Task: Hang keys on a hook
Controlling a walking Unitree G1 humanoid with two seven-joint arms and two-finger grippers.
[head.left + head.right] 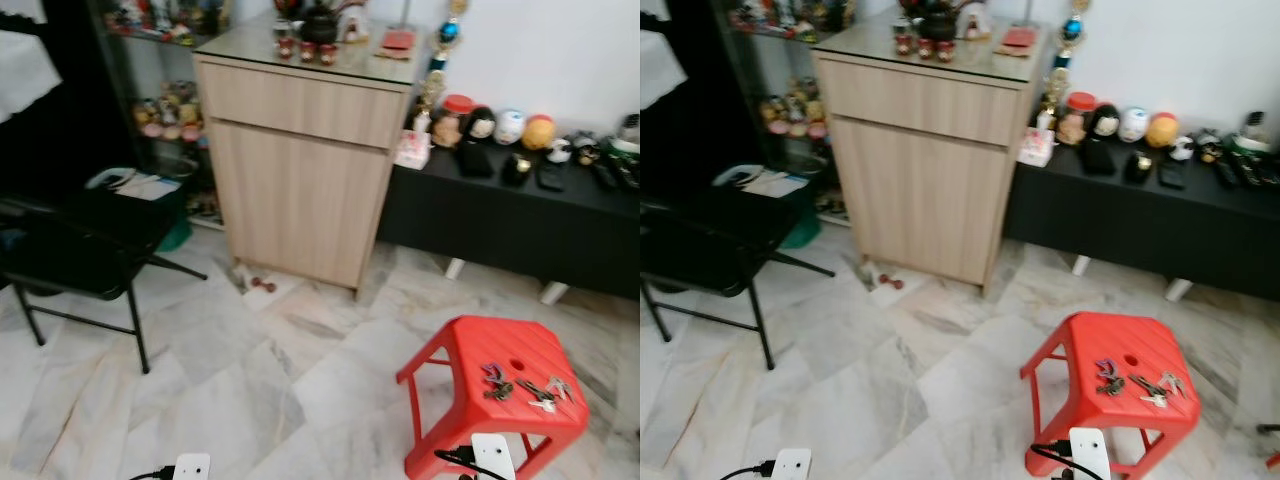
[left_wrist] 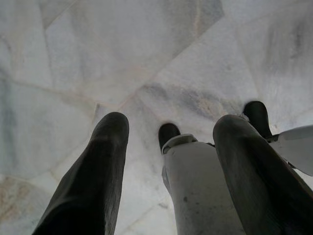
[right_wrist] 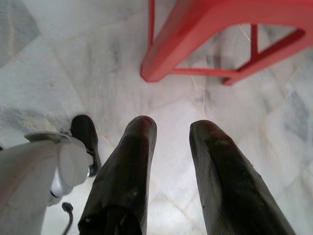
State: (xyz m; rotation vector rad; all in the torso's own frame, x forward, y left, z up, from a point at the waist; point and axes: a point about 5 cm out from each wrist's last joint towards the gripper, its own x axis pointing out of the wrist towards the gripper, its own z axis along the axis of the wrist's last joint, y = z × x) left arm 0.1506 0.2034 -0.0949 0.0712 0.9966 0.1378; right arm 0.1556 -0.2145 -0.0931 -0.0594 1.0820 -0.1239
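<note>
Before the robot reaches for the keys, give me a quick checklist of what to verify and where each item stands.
1. Bunch of metal keys lying free on the red plastic stool: ok.
2. Right end effector open, holding nothing: ok.
3. Left end effector open, holding nothing: ok.
4. Right end effector near the stool: ok, hanging in front of it, above seat height.
5. Marble floor up to the stool unobstructed: ok.
6. Hook located: cannot tell.
</note>
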